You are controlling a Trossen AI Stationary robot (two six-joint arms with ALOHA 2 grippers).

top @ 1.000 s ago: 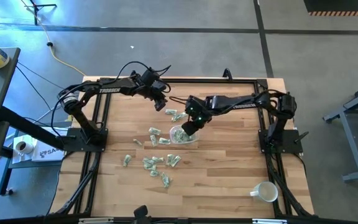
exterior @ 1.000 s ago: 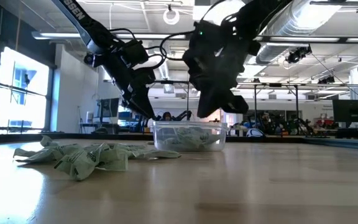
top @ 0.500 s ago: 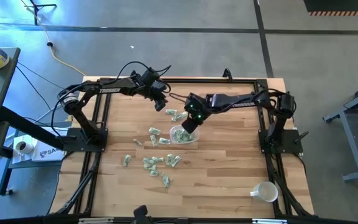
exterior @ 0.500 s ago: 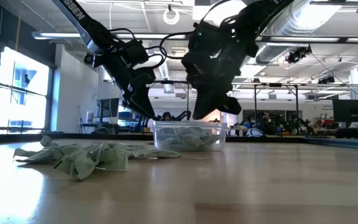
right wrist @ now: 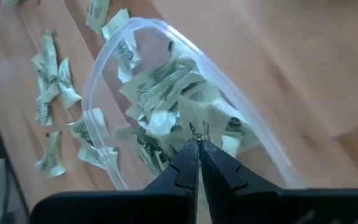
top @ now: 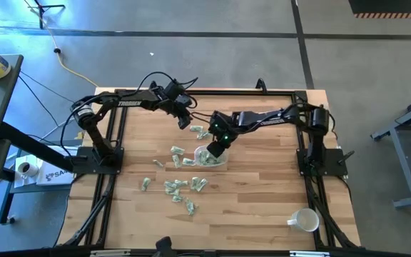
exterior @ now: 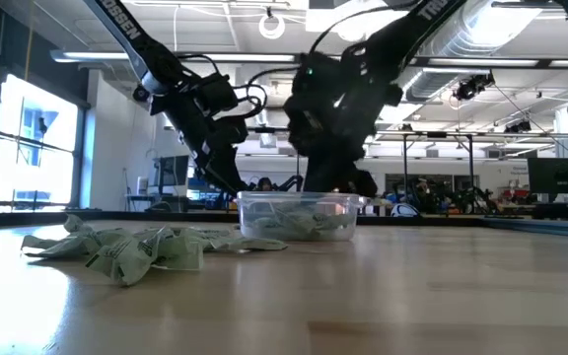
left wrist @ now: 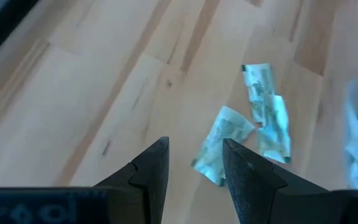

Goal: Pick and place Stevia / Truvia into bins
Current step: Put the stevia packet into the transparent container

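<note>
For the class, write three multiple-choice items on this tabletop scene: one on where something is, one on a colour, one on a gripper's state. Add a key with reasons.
1. Where is the white mug?
A. inside the clear container
B. near the table corner on the right arm's side, apart from the packets
C. under the left gripper

2. What colour are the sweetener packets?
A. green and white
B. pink
C. yellow

3. How are the right gripper's fingers?
A. wide open
B. shut on the mug
C. shut, over the clear container

Key: B, the high view shows the mug alone near that corner; A, green print on white paper shows in the wrist views; C, the right wrist view shows the fingers together above the packets in the container.
</note>
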